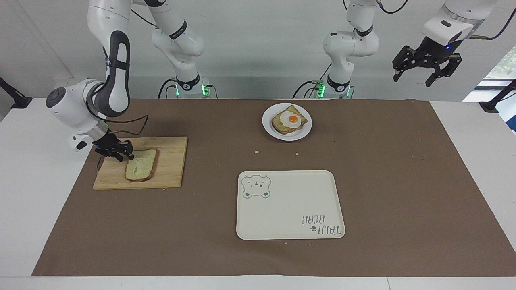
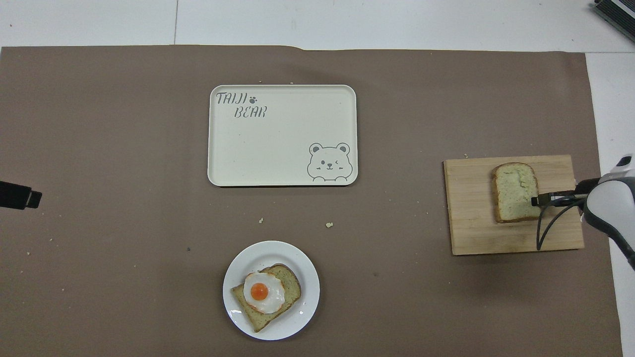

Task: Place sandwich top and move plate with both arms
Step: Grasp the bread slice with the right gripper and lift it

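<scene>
Bread slice [image 1: 140, 169] on the cutting board [image 1: 169, 177]: your right gripper [image 1: 125, 155] is at its edge, grip unclear.
Your left gripper [image 1: 427, 64] waits raised, jaws spread.

One plate [image 1: 268, 125], two bread slices, one egg [image 1: 291, 118], one tray [image 1: 290, 205], one board [image 1: 169, 169].

Bear tray [image 1: 290, 209], cutting board [image 1: 169, 169], egg toast [image 1: 289, 120].

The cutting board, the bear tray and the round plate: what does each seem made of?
Cutting board: looks like wood or bamboo, matt, with pale tan strips and visible grain. Bear tray: probably plastic or melamine, cream, smooth, with a printed drawing and lettering. Plate: glossy white, likely ceramic, possibly melamine.
</scene>
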Action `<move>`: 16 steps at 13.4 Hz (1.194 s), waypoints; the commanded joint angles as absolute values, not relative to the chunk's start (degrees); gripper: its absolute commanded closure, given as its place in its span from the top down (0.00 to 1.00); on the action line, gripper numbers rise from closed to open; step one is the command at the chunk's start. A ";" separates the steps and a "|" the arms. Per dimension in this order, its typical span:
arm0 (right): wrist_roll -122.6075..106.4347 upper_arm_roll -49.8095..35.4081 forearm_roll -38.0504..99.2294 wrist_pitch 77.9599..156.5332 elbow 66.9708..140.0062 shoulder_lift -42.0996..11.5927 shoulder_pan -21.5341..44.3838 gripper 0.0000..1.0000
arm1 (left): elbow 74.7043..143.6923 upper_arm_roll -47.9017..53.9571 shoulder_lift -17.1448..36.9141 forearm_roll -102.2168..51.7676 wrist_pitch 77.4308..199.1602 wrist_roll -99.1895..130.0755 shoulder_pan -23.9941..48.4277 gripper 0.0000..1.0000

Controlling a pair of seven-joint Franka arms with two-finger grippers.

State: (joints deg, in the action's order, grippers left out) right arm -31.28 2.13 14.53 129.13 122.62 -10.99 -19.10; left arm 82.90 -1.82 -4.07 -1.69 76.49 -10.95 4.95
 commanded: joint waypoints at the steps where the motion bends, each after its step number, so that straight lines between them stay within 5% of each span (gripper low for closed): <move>1: -32.87 1.85 15.82 130.61 123.31 -11.60 -19.25 0.00 | 84.55 -1.93 -5.71 -1.32 76.11 -10.55 4.92 1.00; 11: -33.05 0.70 15.91 112.69 110.66 -10.72 -18.99 0.00 | 84.46 -1.93 -5.71 -1.32 76.20 -10.55 4.92 1.00; 16: -33.31 -4.65 26.34 106.89 110.21 -8.26 -18.81 0.00 | 84.46 -1.93 -5.71 -1.32 76.11 -10.55 4.83 1.00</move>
